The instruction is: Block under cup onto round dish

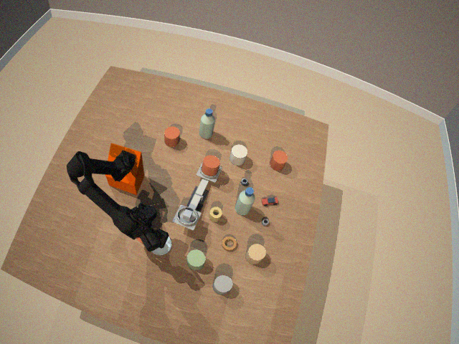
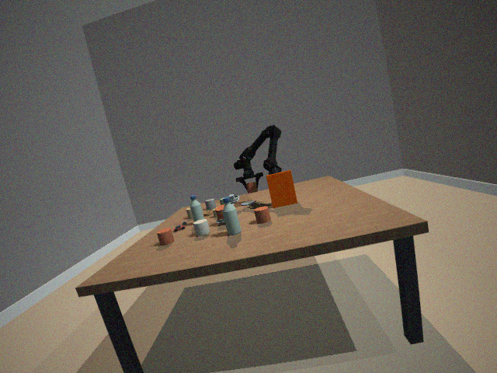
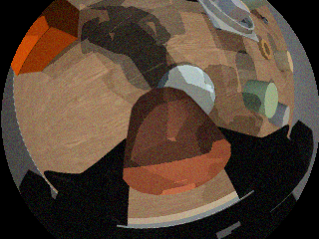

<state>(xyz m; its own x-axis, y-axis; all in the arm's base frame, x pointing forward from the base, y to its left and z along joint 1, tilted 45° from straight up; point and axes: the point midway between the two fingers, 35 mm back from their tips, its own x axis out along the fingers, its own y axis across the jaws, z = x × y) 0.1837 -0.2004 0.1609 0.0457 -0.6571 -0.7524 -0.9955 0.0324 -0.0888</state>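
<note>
My gripper [image 2: 251, 186] [image 3: 169, 135] is shut on an orange-red cup [image 2: 251, 185] [image 3: 174, 131], held above the table; only a sliver shows in the top view. The round pale dish [image 1: 166, 248] [image 3: 191, 76] lies below and partly hidden by the hand and cup; whether the cup overhangs it is unclear. The grey block [image 1: 188, 215] [image 3: 233, 7] sits uncovered inside the ring on the near pan of the balance [image 1: 199, 192]. The other orange-red cup [image 1: 211, 165] [image 2: 220, 212] stands on the balance's far pan.
An orange panel [image 1: 125, 181] [image 2: 282, 189] stands beside the arm. A green cylinder [image 1: 196, 259] [image 3: 259, 97] and a grey one [image 1: 222, 284] stand right of the dish. A yellow ring [image 1: 215, 219] and a bottle [image 1: 244, 203] stand right of the balance; another bottle [image 1: 206, 127] stands behind.
</note>
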